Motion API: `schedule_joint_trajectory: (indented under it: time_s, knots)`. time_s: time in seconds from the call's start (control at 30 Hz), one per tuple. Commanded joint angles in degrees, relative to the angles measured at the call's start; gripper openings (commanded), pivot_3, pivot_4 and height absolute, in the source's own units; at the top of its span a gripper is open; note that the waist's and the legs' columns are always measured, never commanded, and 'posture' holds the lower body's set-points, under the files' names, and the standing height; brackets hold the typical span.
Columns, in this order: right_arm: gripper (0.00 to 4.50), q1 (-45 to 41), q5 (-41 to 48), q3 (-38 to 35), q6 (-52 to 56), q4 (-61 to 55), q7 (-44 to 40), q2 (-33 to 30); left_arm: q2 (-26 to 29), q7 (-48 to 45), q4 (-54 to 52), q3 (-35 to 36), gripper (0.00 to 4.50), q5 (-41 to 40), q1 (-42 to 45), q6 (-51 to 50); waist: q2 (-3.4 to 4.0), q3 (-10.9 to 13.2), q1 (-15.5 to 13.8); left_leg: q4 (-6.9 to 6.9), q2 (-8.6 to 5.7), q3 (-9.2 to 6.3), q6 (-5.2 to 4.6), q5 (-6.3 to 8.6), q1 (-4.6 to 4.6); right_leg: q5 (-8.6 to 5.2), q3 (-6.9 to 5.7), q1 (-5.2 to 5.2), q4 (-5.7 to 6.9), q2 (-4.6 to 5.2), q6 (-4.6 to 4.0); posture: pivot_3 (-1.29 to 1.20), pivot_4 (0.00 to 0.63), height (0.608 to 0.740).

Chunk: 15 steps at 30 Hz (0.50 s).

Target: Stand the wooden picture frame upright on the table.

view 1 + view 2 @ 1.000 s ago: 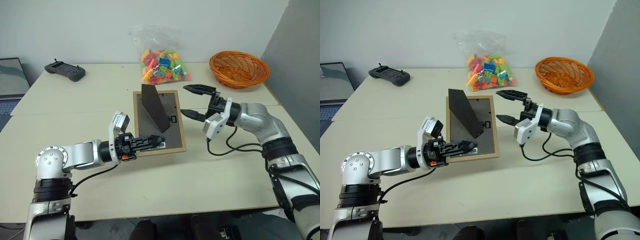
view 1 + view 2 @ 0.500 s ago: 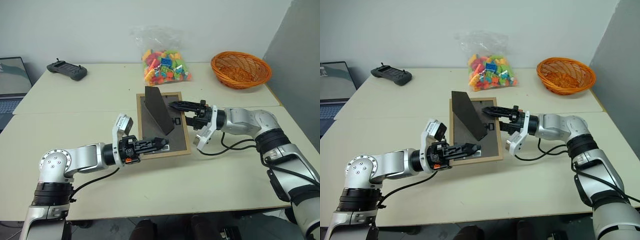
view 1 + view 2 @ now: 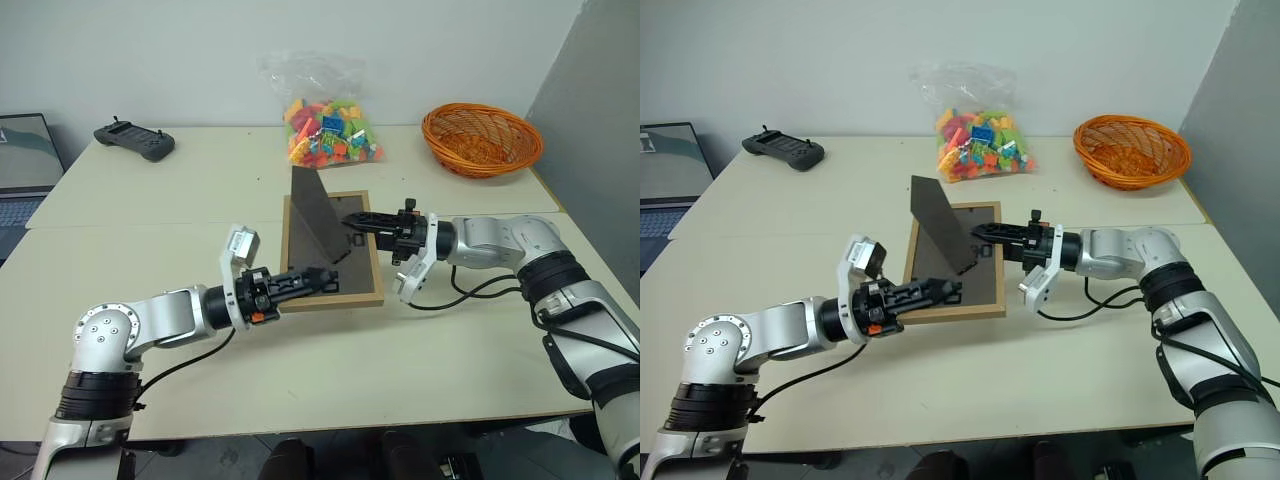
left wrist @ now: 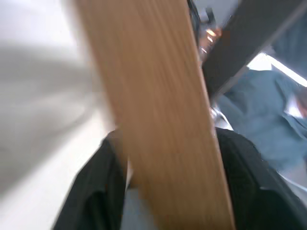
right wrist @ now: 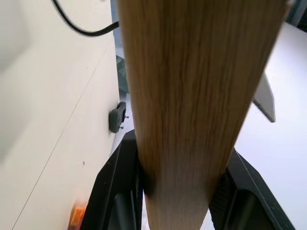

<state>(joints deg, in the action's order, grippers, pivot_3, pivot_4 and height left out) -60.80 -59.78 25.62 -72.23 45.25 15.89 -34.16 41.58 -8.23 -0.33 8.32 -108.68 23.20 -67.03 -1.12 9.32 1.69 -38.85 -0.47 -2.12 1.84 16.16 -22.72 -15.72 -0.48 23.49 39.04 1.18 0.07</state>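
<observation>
The wooden picture frame [image 3: 350, 268] is held up in the air over the middle of the table [image 3: 180, 200], its dark back panel toward my eyes and its stand [image 3: 316, 225] folded out and sticking up. My right gripper [image 3: 352, 224] reaches in from the right and is shut on the frame's right rim. The right wrist view shows that wood rim [image 5: 187, 96] clamped between both fingers [image 5: 122, 191]. My left gripper [image 3: 320, 279] is at the frame's near-left rim. In the left wrist view the rim [image 4: 158, 124] runs between the fingers [image 4: 91, 196], with a gap on one side.
A bag of coloured bricks [image 3: 330, 130] lies behind the frame. An orange basket [image 3: 481, 137] stands at the back right and a black controller [image 3: 133, 141] at the back left. A laptop [image 3: 20, 165] is at the left edge. A black cable [image 3: 455, 295] loops under my right wrist.
My right gripper came in from the right and shut on the frame's right rim. The frame has swung slightly to the right. My left gripper's jaws have widened around the near rim.
</observation>
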Motion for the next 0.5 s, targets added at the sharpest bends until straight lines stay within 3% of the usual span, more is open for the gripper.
schedule_joint_trajectory:
  time_s: [0.03, 0.13, 0.23, 0.33, 0.4, 0.5]
  knots:
    - [1.32, -1.59, 10.16, -1.27, -2.59, 4.82, -3.87, -0.82, 2.99, -1.16, 1.08, 5.9, 3.54, 4.3, 2.43, 3.48, 0.0, 0.0, 0.03, 0.0, 0.0, 0.02, 0.0, 0.0, 0.0, 0.0, 0.01, 0.0, 0.0, 0.0, 0.0, 0.0, 0.15, 0.74]
    - [1.32, -1.08, 19.95, -0.4, -4.02, 10.1, -12.65, 0.01, 4.18, -1.21, -2.49, 8.67, 4.07, 8.46, 1.62, 5.52, -0.01, 0.0, 0.11, 0.0, 0.02, 0.1, -0.02, 0.0, 0.0, 0.0, 0.05, -0.03, -0.06, 0.01, 0.0, 0.0, 0.15, 0.74]
    - [1.32, 2.51, 43.58, -0.43, 4.29, 11.0, -36.56, 3.9, 5.84, -2.1, -10.71, 8.96, 4.5, 20.41, -1.31, 9.4, -0.06, 0.01, 0.24, 0.0, 0.07, 0.14, -0.03, 0.01, 0.01, 0.0, 0.06, -0.07, -0.1, 0.02, 0.0, 0.0, 0.15, 0.74]
    - [1.31, 7.67, 67.77, -3.55, 28.25, -0.01, -63.59, 8.15, 6.2, -4.03, -20.96, 9.08, 4.5, 29.39, -5.15, 13.54, -0.04, 0.03, 0.27, 0.02, 0.16, 0.09, -0.04, 0.02, 0.13, 0.0, 0.02, -0.21, -0.11, 0.0, -0.01, 0.0, 0.15, 0.74]
    - [1.31, 8.75, 75.8, -5.66, 42.99, -5.15, -71.68, 10.36, 6.72, -6.03, -27.29, 8.12, 4.5, 35.53, -7.64, 16.31, 0.02, 0.06, 0.17, 0.04, 0.16, 0.07, -0.06, 0.03, 0.1, 0.01, -0.01, -0.19, -0.11, 0.02, -0.01, 0.0, 0.15, 0.74]
    - [1.31, 8.24, 83.78, -9.3, 65.32, -9.1, -76.21, 13.06, 5.54, -5.48, -32.06, 7.07, 4.5, 44.45, -8.85, 21.18, 0.12, 0.12, -0.1, 0.06, 0.13, 0.01, -0.25, 0.14, 0.05, 0.01, -0.05, -0.14, -0.09, 0.05, -0.02, 0.0, 0.15, 0.74]
